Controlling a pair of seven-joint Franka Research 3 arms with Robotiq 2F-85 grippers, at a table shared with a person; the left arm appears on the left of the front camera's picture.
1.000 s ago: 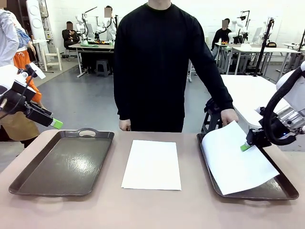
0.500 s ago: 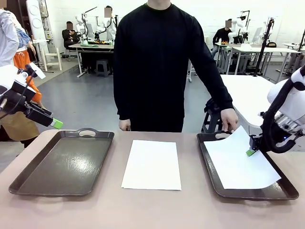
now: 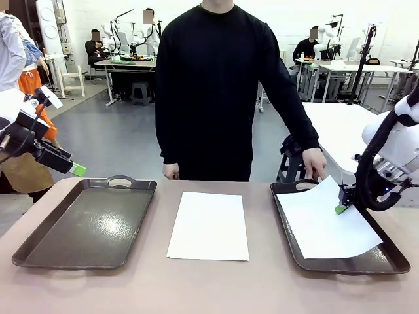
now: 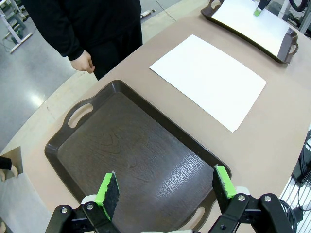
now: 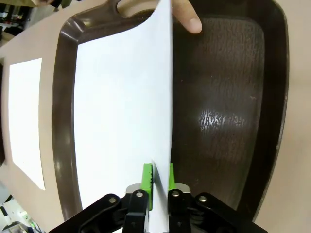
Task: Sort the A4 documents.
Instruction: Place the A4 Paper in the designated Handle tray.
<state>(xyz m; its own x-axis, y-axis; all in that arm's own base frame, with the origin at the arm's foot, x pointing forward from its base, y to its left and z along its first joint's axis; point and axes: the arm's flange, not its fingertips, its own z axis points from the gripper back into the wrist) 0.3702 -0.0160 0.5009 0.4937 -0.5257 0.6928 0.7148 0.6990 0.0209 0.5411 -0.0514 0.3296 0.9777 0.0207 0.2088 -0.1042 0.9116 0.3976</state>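
a4 sheet (image 5: pixel 121 111) edge stands between the right fingers (image 5: pixel 147 182), over the tray (image 5: pixel 233 121).

Centre A4 document (image 3: pixel 208 226) and A4 document in the right tray (image 3: pixel 330 222): plain white, unprinted.
Left tray (image 3: pixel 85 222) and right tray (image 3: pixel 393 258): dark brown, glossy, fine leather-like grain.
Table (image 3: pixel 196 288): uniform light brown.
Left claw (image 4: pixel 165 183) and right claw (image 5: pixel 158 177): black, with bright green pads (image 4: pixel 108 189).
Person's sweater (image 3: pixel 216 85): solid black.

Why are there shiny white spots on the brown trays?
Front view: light glares softly off the left tray, a broad pale sheen. Right wrist view: a small bright glare patch on the bare floor of the right tray. Left wrist view: pale sheen again on the left tray's textured floor.
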